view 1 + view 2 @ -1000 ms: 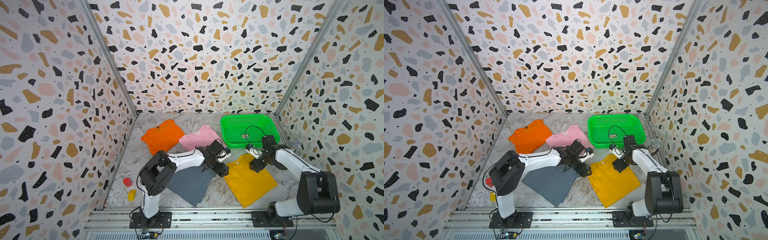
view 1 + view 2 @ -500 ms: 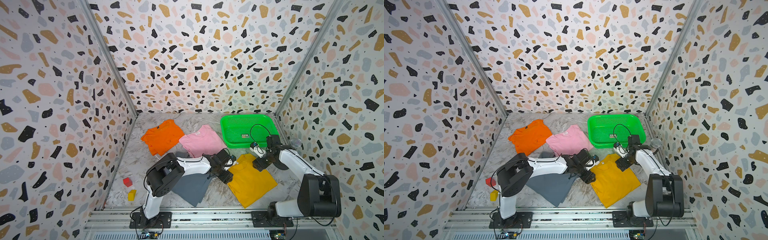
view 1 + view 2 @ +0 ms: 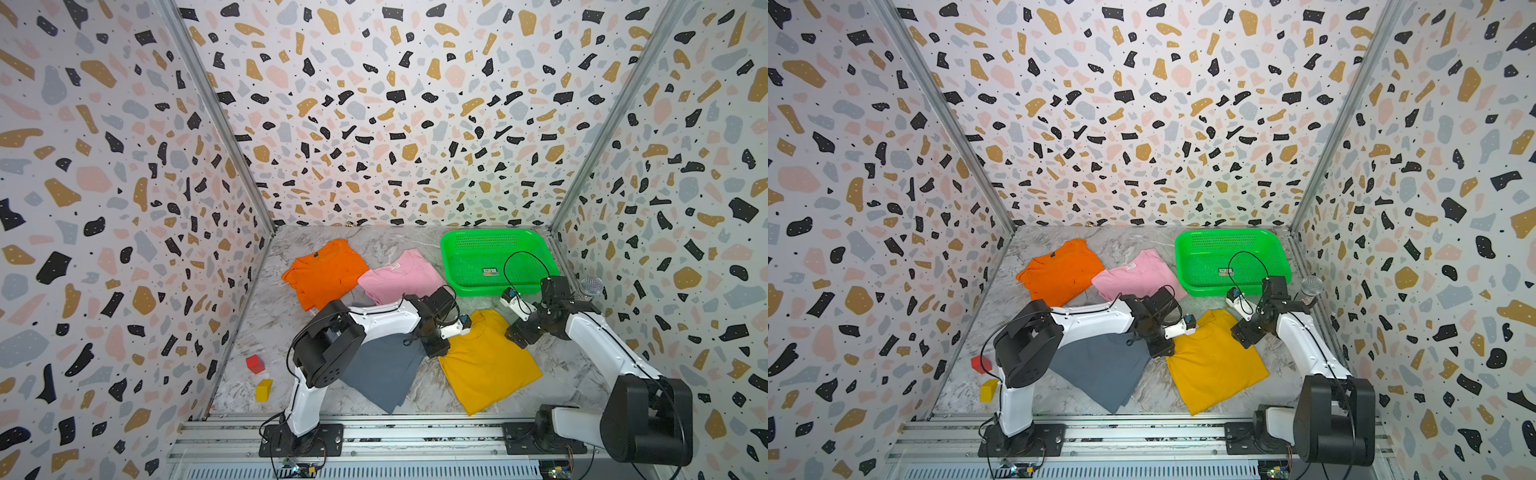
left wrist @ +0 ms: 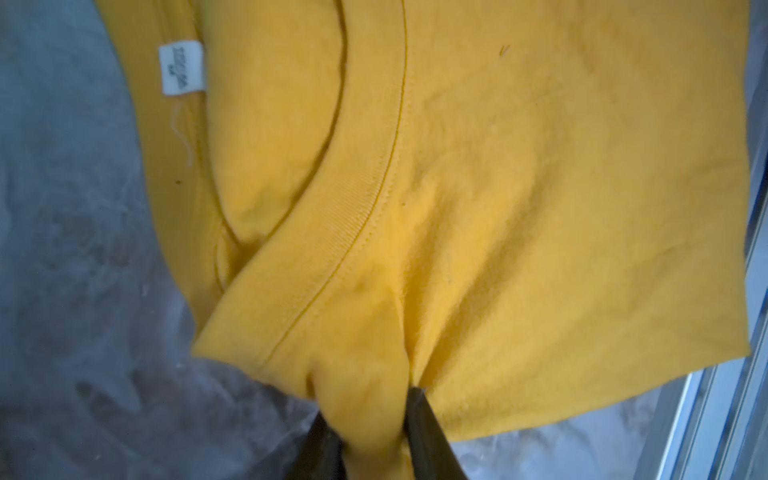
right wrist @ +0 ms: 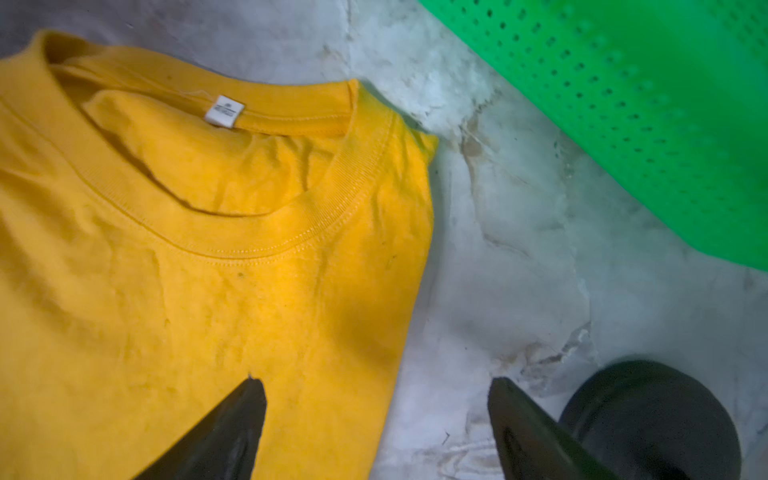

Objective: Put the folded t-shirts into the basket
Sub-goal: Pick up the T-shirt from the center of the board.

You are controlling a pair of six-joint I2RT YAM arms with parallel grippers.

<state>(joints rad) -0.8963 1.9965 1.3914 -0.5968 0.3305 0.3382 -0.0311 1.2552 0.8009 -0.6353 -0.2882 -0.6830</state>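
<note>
Stretched low, my left gripper [image 4: 365, 419] pinches an edge of the mustard yellow t-shirt [image 4: 540, 208]; my right gripper [image 5: 374, 382], spread, straddles the opposite edge, green basket [image 5: 623, 104] ahead.

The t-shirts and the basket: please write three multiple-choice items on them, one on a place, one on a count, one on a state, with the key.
1. Where does the basket stand?
A. at the back, on the robot's right
B. at the front, on the robot's left
C. between the two arm bases

2. How many t-shirts lie outside it?
A. two
B. three
C. four

3. What is the left gripper doing?
A. hanging open over the basket
B. pinching the mustard t-shirt
C. shut on the basket's rim

1 A: it fills the far right corner.
2 C: orange t-shirt, pink t-shirt, grey t-shirt and the mustard one lie on the table.
3 B: yellow cloth bunches between its fingers.
</note>
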